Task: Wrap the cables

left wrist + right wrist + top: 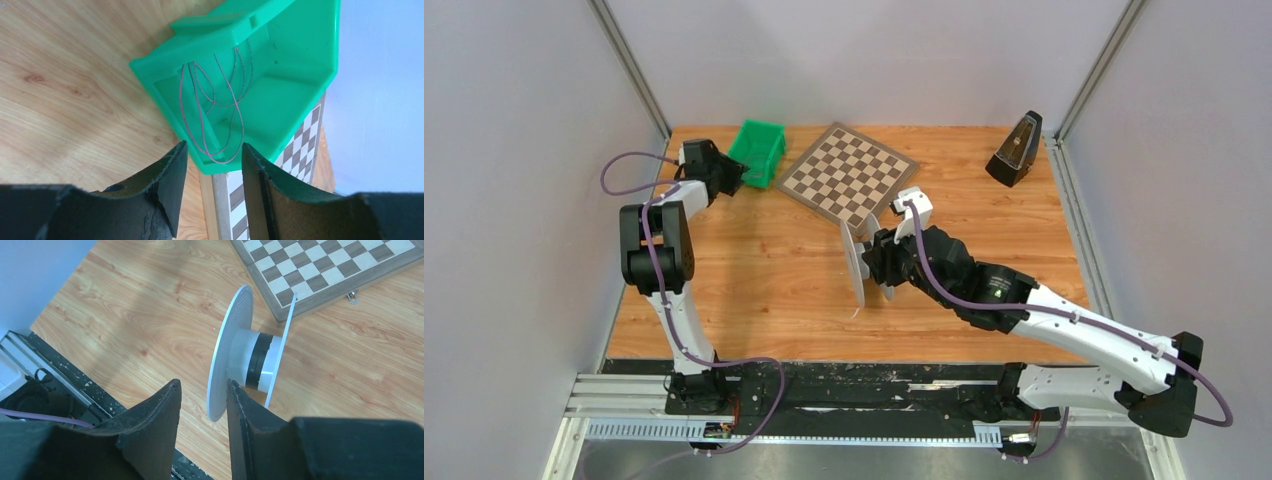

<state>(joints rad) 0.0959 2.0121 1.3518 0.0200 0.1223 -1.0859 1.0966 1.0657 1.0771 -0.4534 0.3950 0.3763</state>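
– In the green bin (280, 95) at the far left of the table (764, 270), is that the cable (215, 102)?
– Yes. It is a very thin wire, reddish-pink, lying in several loose loops that cross one another. They run from the bin's upper wall down to its floor, and all of it is inside the bin.
– And the left gripper (213, 147)?
– It hangs just at the bin's near rim. Its jaws stand partly apart, and through the gap I see the lower end of the wire loops, the rim, bare wood and a strip of chessboard (849, 172). Nothing is pinched there.
– Where is the spool (250, 360)?
– Mid-table, just off the chessboard's near corner, turned on its side so its two flat discs stand upright. It is white, with a pale core and a black band round it, and no wire is wound on it.
– Does the right gripper (202, 385) hold it?
– Its jaws are partway spread with bare wood showing between them. The bigger disc's lower edge sits close against one finger (250, 420), but I cannot tell whether they touch.
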